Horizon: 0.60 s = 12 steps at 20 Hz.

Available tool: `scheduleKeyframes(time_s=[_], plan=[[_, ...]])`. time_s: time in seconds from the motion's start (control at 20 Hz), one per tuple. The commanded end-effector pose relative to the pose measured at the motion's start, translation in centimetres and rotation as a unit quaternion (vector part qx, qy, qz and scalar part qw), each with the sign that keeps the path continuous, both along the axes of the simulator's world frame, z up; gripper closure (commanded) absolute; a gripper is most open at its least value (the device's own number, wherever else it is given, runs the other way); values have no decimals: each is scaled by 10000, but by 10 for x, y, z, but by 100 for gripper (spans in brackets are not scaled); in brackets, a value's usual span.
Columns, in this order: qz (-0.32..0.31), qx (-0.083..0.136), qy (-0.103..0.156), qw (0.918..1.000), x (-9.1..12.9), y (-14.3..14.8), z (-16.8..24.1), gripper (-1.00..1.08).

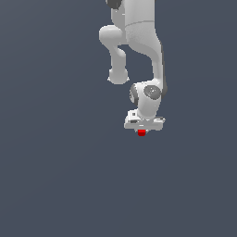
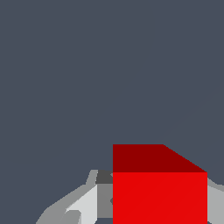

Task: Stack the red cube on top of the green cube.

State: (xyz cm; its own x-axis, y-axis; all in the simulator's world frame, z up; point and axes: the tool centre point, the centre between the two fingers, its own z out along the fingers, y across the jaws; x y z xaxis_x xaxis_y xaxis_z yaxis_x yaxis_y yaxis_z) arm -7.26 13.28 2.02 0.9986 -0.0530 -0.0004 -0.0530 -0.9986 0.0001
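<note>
- Right now the tool [image 1: 142, 129] is clenched on the red cube [image 1: 141, 133]; the wrist view shows the red cube [image 2: 159, 188] filling the space between the grey fingers [image 2: 83, 208], one on each side of it.
- In the exterior view the red cube peeks out just beneath the white hand, over the plain dark table [image 1: 55, 176].
- The green cube shows in neither view, so its place cannot be told; it may sit hidden under the arm or outside the pictures.
- Main risk, as I judge it: lowering or letting go without a sighted target, which would leave the red cube on the table rather than stacked.
- Second risk: both cubes are tiny, so a small sideways offset at release could tip the red one off.
- Whether the cube hangs above the table or rests on it cannot be told.
</note>
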Motion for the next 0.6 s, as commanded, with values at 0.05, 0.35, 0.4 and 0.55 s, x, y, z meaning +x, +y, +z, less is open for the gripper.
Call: scheduleKeyframes(time_s=[0.05,0.35,0.4,0.55], plan=[[0,0,-1,10000,0,0,0,108],[-3,0,-3,10000,0,0,1,108],[-3,0,-3,10000,0,0,2,108],[-3,0,-3,10000,0,0,10,108]])
